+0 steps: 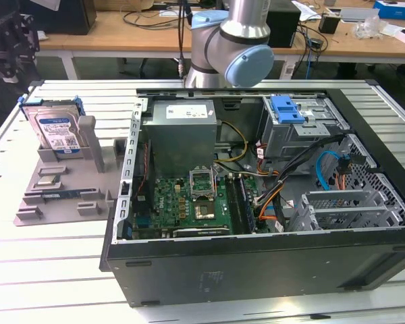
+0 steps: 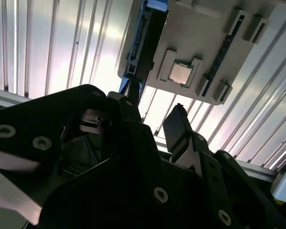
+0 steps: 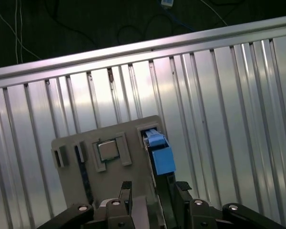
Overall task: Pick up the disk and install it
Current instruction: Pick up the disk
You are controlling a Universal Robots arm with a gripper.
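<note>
The disk (image 1: 56, 130), silver-grey with a white-and-blue label and a blue bracket, stands upright on edge in a slot of the grey parts holder (image 1: 34, 209) at the exterior view's left. Both wrist views look down on it edge-on, with the blue bracket of the disk (image 3: 159, 155) beside the holder's pocket. My gripper (image 1: 10, 50) hangs in the air above and behind the disk. In the first wrist view the gripper (image 3: 152, 193) is open, its dark fingers (image 3: 126, 191) standing either side of the disk's line, well clear of it. The second wrist view shows the gripper (image 2: 152, 119) the same way.
An open computer case (image 1: 256, 263) lies on the slatted metal table (image 1: 47, 283), with a blue-tabbed drive cage (image 1: 288, 111) at its far right corner. The holder also carries a processor chip (image 3: 107, 150) and a memory stick (image 1: 57, 196). The arm's elbow (image 1: 239, 47) rises behind the case.
</note>
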